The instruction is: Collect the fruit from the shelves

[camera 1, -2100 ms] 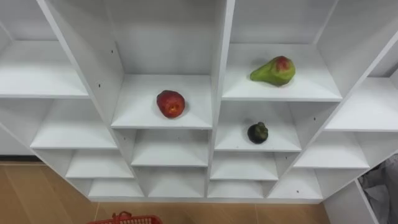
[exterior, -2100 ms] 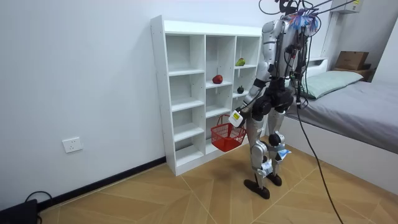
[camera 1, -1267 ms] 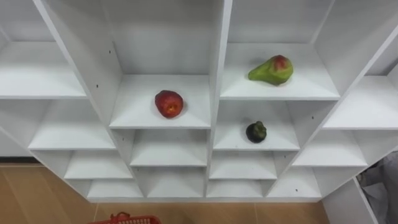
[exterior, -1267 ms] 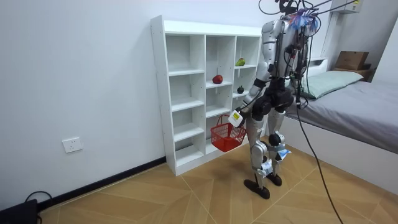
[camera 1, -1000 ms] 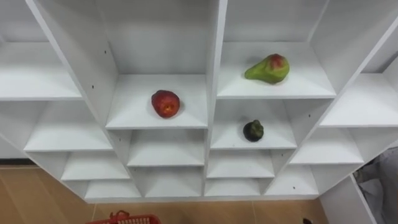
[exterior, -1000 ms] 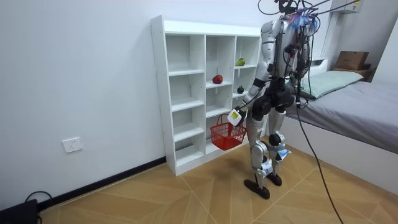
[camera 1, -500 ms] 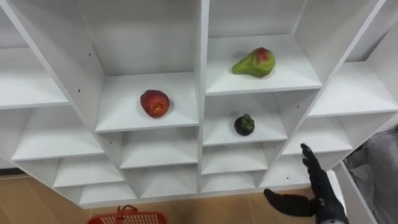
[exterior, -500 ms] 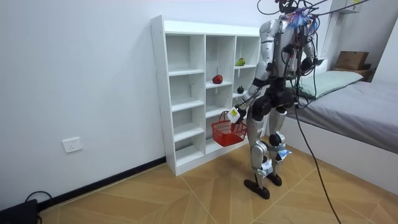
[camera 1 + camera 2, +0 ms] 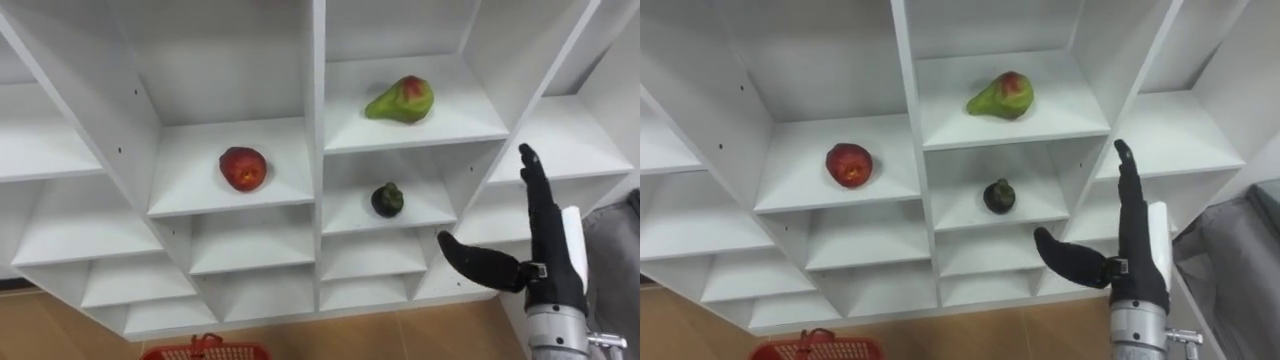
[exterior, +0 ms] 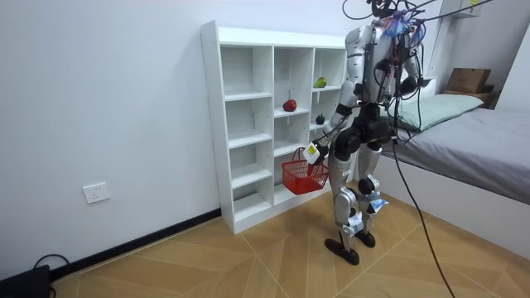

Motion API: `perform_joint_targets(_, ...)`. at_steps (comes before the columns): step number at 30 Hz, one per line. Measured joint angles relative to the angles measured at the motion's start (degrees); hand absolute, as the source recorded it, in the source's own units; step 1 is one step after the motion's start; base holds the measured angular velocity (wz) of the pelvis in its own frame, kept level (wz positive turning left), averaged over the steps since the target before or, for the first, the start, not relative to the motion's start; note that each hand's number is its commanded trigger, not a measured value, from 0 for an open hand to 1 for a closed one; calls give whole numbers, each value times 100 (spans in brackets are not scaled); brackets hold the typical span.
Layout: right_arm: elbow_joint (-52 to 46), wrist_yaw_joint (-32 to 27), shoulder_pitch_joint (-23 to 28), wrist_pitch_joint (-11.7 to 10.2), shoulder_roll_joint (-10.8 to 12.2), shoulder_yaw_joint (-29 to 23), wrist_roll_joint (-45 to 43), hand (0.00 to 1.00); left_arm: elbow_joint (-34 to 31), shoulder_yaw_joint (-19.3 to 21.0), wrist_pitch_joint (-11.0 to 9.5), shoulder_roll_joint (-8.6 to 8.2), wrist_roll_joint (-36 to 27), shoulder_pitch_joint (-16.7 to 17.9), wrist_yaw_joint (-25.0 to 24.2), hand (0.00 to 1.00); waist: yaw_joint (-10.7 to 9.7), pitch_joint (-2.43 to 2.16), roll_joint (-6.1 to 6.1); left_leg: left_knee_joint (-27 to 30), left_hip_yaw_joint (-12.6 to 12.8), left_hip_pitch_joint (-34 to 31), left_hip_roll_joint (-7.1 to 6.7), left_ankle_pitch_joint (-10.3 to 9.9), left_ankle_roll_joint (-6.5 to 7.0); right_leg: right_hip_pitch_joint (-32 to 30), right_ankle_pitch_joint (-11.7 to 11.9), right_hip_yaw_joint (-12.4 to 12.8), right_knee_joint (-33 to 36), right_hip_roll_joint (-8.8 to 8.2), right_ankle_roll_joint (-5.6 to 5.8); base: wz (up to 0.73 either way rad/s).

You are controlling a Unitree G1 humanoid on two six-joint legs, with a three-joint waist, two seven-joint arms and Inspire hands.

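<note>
A white closet of open shelves stands in front of me. A red apple lies in the middle compartment. A green pear with a red blush rests one shelf higher to the right, and a small dark fruit sits in the compartment under it. My right hand is raised at the lower right, open, fingers straight up and thumb out to the left, holding nothing, below and right of the dark fruit. My left hand is shut on the handle of a red basket, whose rim shows at the bottom edge.
Several other compartments of the closet hold nothing. In the room view a bed stands behind me on the right, and wooden floor stretches to the left. A grey cloth shows at the far right edge.
My right hand has risen from the bottom edge into view and now stands higher, nearer the shelves. The head view shifted, so the fruits sit further left. The basket lifted slightly.
</note>
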Motion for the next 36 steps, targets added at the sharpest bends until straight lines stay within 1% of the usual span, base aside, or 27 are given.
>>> perform_joint_targets(2,-102,-198,-61,-64,-117,137,-3,0,0,-54,0,6,1,-46,14,100,42,8,-11,2,1,11,-1,1,0,-7,0,0,0,0,0,0)
perform_joint_targets(5,-135,-358,-166,-126,-210,199,-3,0,0,-148,0,14,3,-102,15,100,128,9,-33,2,1,20,-1,1,0,-12,0,5,-5,1,0,0)
perform_joint_targets(6,-138,-366,-193,-127,-224,201,-3,0,0,-150,0,14,4,-116,10,100,141,8,-36,2,0,23,-2,1,0,-25,0,5,-6,2,0,0)
perform_joint_targets(10,-215,-374,-370,-130,-411,200,0,0,0,-148,2,63,9,-128,-20,100,274,7,-49,-3,-2,10,-2,1,0,-48,0,12,-3,3,0,0)
perform_joint_targets(12,-303,-374,-463,-131,-416,204,-2,0,0,-148,6,94,15,-124,-55,100,281,7,-50,-2,-56,-17,-3,2,1,-32,0,1,-1,5,0,3)
perform_joint_targets(14,-312,-375,-668,-133,-428,202,3,0,0,-146,13,129,24,-125,-106,100,281,11,-57,5,-85,-23,-4,3,1,-35,1,-12,-2,2,0,4)
perform_joint_targets(19,-312,-371,-941,-133,-429,206,1,0,-2,-138,19,138,37,-129,-109,100,298,14,-86,7,-96,-18,-5,4,2,-19,1,-24,-5,-3,0,0)
perform_joint_targets(25,-312,-370,-990,-133,-429,206,2,0,-5,-134,44,153,37,-149,-109,100,298,24,-122,13,-98,-16,-6,4,2,-10,1,-23,-6,-6,0,0)
perform_joint_targets(33,-311,-374,-1032,-144,-429,200,9,0,-10,-134,47,158,34,-157,-110,100,296,26,-148,23,-98,-13,-6,4,2,-6,0,-16,-1,-4,0,0)
perform_joint_targets(36,-311,-373,-1104,-146,-434,201,74,0,-15,-152,46,185,12,-172,-110,100,297,54,-201,26,-103,-11,-6,4,2,1,0,-27,-1,-5,0,0)
